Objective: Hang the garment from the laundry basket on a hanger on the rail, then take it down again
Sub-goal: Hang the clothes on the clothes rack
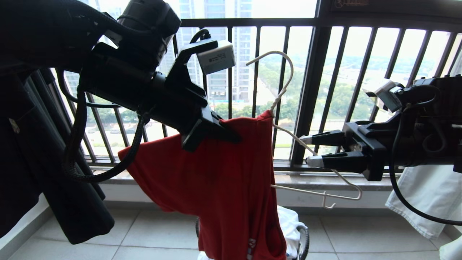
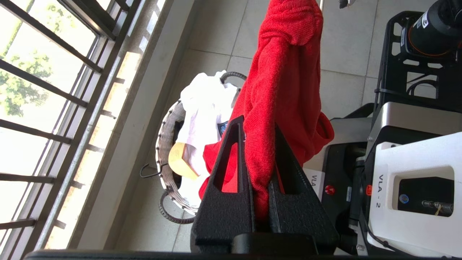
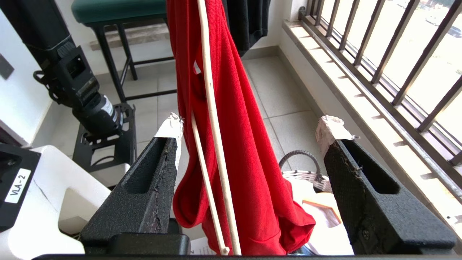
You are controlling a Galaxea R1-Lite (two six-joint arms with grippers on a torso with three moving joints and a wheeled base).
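Pinching the red T-shirt [image 1: 216, 180] shut-fingered in the left gripper [image 2: 258, 169] above the laundry basket [image 2: 164, 144], spreading the right gripper [image 3: 249, 126] wide around the hanger [image 1: 317, 162], which stays held up inside the shirt.

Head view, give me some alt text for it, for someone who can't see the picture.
The left gripper pinches a red T-shirt half-threaded on a white wire hanger, held up before a dark barred window railing. The right gripper stands open around the hanger's bare arm. A laundry basket sits on the floor below.
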